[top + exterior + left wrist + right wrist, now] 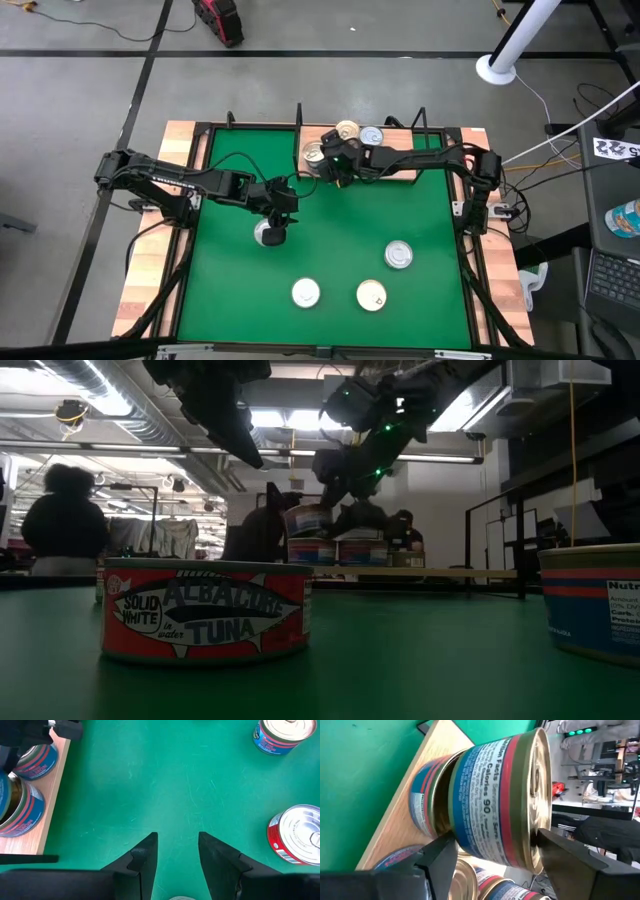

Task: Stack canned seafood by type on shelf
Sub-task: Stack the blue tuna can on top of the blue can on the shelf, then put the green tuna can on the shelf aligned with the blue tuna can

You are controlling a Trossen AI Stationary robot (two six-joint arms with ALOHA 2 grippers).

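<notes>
**A:** Since everything hangs on the shelf (415, 138) at twelve o'clock on the green table (340, 230), where does the carried tin sit against it?

**B:** Directly over the board's left end. The right gripper (337, 165) is clamped on a blue-and-red labelled can (495, 802), one finger on its lid and the other on its bottom end, and the can's axis looks to stand upright above another blue-labelled can (422, 810) already on the wood. My judgement: the move is a short lowering, and it depends on the two rims lining up.

**A:** And the other arm?

**B:** The left gripper (275, 220) hangs near the table's centre, jaws apart and empty, over a silver-topped tin (268, 232). Only the rim of that tin (181, 897) peeks between the fingertips, so it lies almost straight below. A flat round tin has no long axis, so any approach angle serves.

**A:** What remains loose?

**B:** Three tins toward six o'clock (306, 292), (371, 294), (399, 254); one reads albacore tuna (205, 610). One lies left of centre, the other two right of it.

**A:** Anything unclear?

**B:** The right arm covers part of the shelf, so I cannot count its cans or tell whether the carried can touches the one beneath.
</notes>
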